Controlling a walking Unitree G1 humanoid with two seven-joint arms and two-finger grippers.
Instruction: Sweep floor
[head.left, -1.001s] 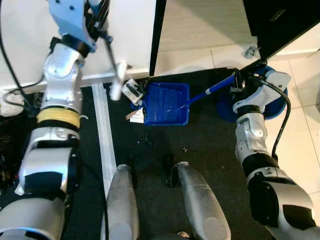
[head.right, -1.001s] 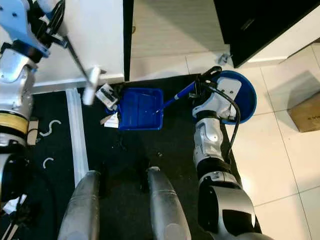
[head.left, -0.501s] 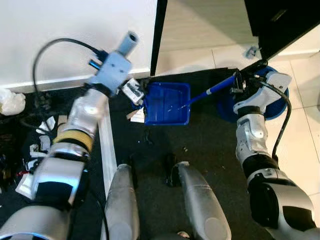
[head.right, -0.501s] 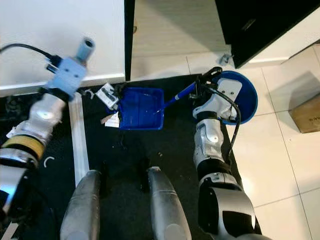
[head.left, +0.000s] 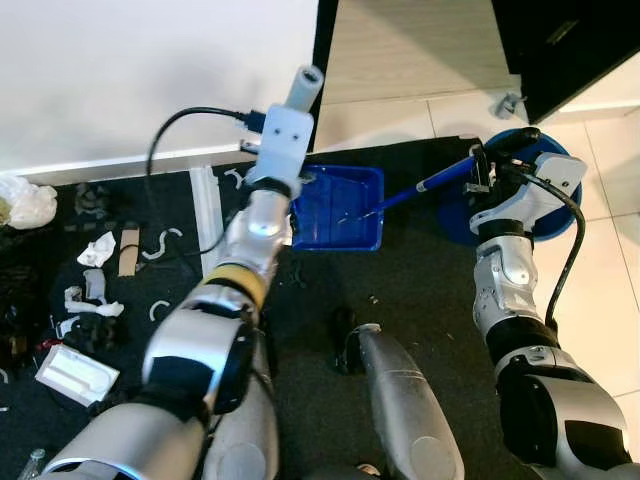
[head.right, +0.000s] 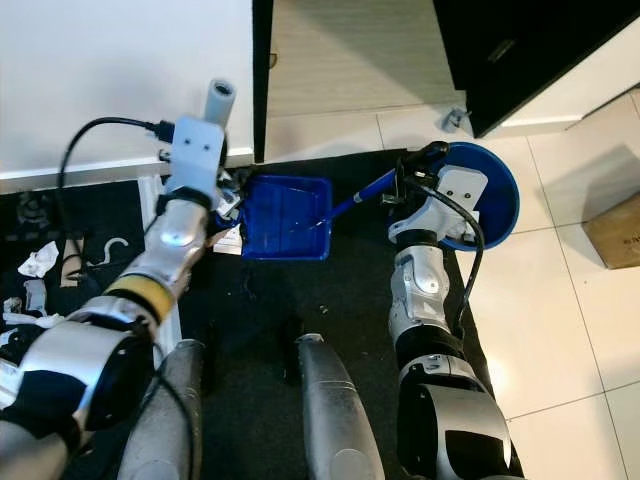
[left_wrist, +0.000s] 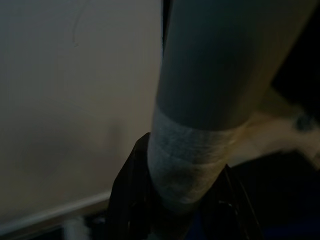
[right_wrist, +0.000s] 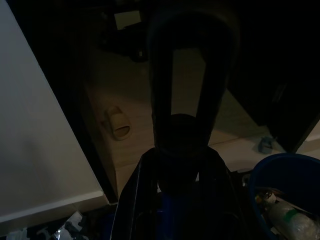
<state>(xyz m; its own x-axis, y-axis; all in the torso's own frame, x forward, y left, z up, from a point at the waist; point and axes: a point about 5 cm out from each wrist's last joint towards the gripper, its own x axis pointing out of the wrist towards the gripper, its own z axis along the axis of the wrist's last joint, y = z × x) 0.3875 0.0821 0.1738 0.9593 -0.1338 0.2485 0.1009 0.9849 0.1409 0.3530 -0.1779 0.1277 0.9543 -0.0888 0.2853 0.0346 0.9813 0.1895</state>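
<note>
- The blue plastic dustpan lies flat on the black floor mat, its long blue handle slanting toward 2 o'clock.
- The right tool is clenched on the upper end of that handle, at 3 o'clock from the pan.
- A round blue bin sits just behind the right wrist, with rubbish inside.
- The left tool grips a grey broom pole, whose top rises at 11 o'clock from the pan.
- White paper scraps litter the mat at 9 o'clock, well apart from the pan.
</note>
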